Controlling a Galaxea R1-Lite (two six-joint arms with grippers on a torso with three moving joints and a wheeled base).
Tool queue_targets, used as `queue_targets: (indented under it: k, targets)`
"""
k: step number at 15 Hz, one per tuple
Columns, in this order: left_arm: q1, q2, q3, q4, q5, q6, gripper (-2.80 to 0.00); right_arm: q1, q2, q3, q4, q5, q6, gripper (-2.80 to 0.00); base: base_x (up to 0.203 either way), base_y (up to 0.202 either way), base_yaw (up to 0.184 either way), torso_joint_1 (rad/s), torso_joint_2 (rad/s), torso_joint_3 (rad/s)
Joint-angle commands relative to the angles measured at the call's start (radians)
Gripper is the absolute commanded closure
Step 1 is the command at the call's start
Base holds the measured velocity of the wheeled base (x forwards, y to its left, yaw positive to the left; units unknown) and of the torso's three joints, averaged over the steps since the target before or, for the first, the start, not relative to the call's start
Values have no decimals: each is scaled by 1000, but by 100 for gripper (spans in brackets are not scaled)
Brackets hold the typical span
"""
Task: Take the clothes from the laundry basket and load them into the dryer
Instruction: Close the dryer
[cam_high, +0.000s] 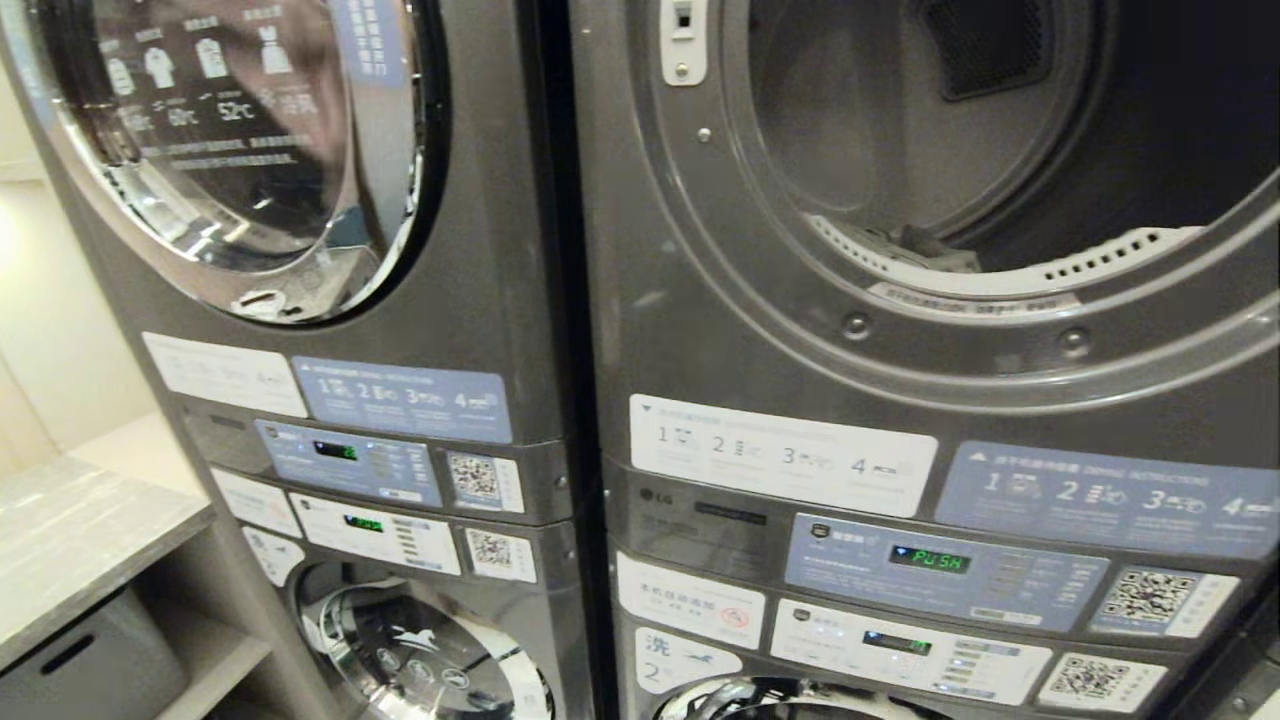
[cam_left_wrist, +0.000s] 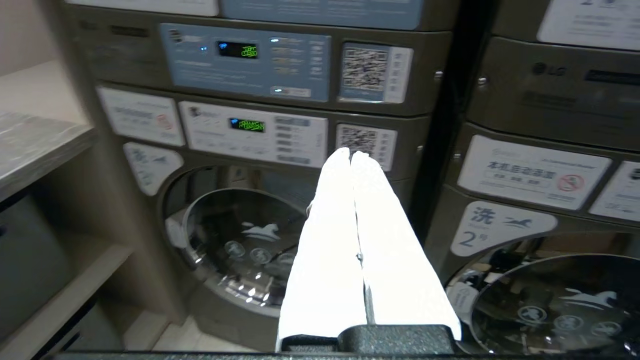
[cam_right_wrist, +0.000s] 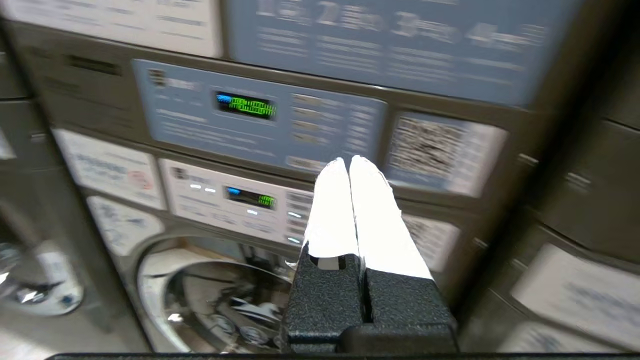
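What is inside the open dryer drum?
Inside the dryer, a small bit of crumpled fabric lies at the drum's front lip; the drum floor below the rim is hidden.

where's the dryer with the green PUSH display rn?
Head view, right side: the dark grey LG dryer with the green PUSH display has its drum open, beside the closed chrome-rimmed glass door of the left-hand machine.

The dryer (cam_high: 930, 400) on my right stands with its round mouth wide open, the drum beyond it hollow and deep enough for my gripper to enter. The neighbouring machine's glass door (cam_high: 240, 150) is shut, blocking that way. To my left a shelf (cam_high: 80, 530) crowds the side.
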Motion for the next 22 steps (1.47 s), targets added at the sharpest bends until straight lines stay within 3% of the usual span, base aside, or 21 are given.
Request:
queue_targets:
  k: [1, 6, 10, 22]
  targets:
    - [0, 0, 0, 1, 0, 0, 0, 0, 2, 6, 0, 0, -1, 0, -3, 10, -175, 7, 2, 3]
    - [0, 0, 0, -1, 0, 0, 0, 0, 2, 6, 0, 0, 0, 0, 2, 8, -143, 1, 2, 3]
    - [0, 0, 0, -1, 0, 2, 0, 0, 2, 6, 0, -2, 0, 0, 0, 0, 0, 0, 0, 0]
    - [0, 1, 0, -1, 0, 2, 0, 0, 2, 6, -2, 0, -3, 0, -189, 0, 0, 0, 2, 1]
